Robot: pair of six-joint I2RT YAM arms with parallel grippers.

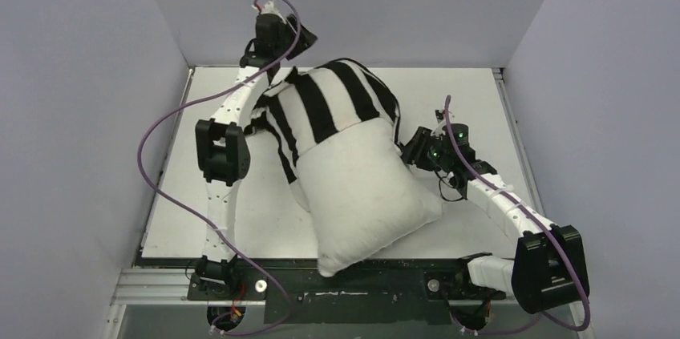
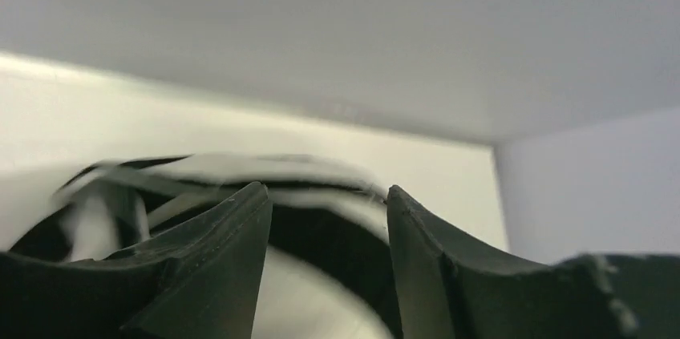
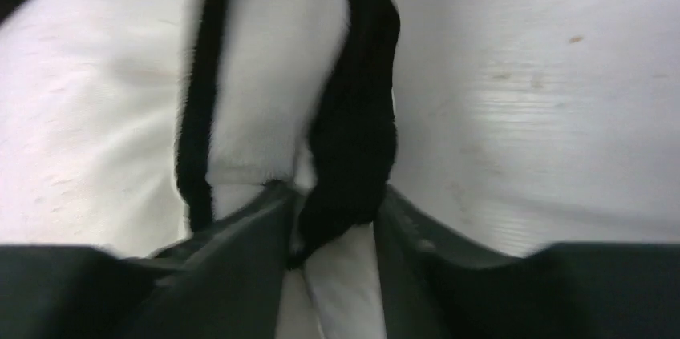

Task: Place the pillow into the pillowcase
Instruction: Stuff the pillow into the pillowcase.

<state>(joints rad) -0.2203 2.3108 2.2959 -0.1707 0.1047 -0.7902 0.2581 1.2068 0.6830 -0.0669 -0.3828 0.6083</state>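
Looking down across the white table (image 1: 188, 223), I see the pillow (image 1: 365, 195) lying at its middle, slanted, with its bare off-white end reaching toward 6 o'clock and hanging past the table's near edge. Its far half, toward 12 o'clock, sits inside the pillowcase (image 1: 329, 102), whose black and white stripes bulge over it; the open hem crosses the pillow about midway, and some loose striped cloth trails off toward 9 o'clock. My left arm (image 1: 220, 155) curves up the table's 9 o'clock side and ends at about 11 o'clock of the striped bundle, raised above it near the back wall. My right arm (image 1: 505, 203) comes in from 4 o'clock and meets the hem at the pillow's 3 o'clock side. My left gripper (image 2: 325, 195) has its fingers (image 2: 232, 259) standing apart with a plain gap and nothing caught in it; blurred stripes show beyond them. My right gripper (image 3: 333, 203) has its fingers (image 3: 240, 259) part open and opening, not gripping the bunched fold of the pillowcase at their tips, a black stripe with white cloth beside it, close against the pillow.
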